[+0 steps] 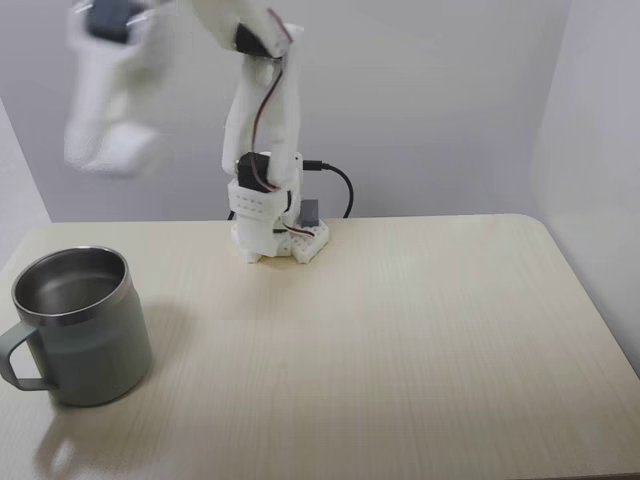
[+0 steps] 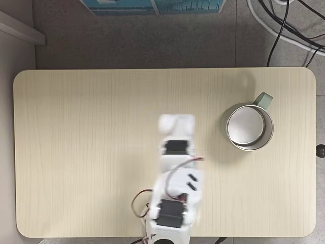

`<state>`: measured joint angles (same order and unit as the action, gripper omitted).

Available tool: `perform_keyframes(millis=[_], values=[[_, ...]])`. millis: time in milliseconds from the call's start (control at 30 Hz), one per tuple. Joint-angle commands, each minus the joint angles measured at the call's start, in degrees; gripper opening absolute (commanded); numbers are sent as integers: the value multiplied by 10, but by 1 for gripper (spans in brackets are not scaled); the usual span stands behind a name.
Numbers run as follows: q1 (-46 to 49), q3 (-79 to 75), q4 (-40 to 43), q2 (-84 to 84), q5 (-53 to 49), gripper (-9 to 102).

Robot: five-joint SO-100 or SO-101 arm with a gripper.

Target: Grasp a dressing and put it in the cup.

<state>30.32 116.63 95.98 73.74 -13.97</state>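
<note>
The cup is a grey-green steel mug that stands upright on the table's left side in a fixed view, handle toward the left edge. From above, the cup sits at the table's right, handle pointing up-right, and its shiny inside shows nothing that I can make out. The dressing is out of view. My gripper hangs high in the air, well above the table and a little behind the cup, smeared by motion blur. From above, the gripper lies left of the cup, clear of it. The blur hides how its jaws stand.
The arm's white base is clamped at the table's back edge, with a black cable behind it. The pale wooden table is bare. Cables and a blue box lie on the floor beyond the table.
</note>
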Motion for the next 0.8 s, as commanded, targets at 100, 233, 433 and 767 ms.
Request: perform_keyframes(millis=[100, 233, 433, 767], values=[[83, -68, -73, 20, -44, 0], [98, -137, -130, 12, -56, 0], [109, -234, -195, 1, -71, 0], [110, -315, -244, -30, -83, 4]])
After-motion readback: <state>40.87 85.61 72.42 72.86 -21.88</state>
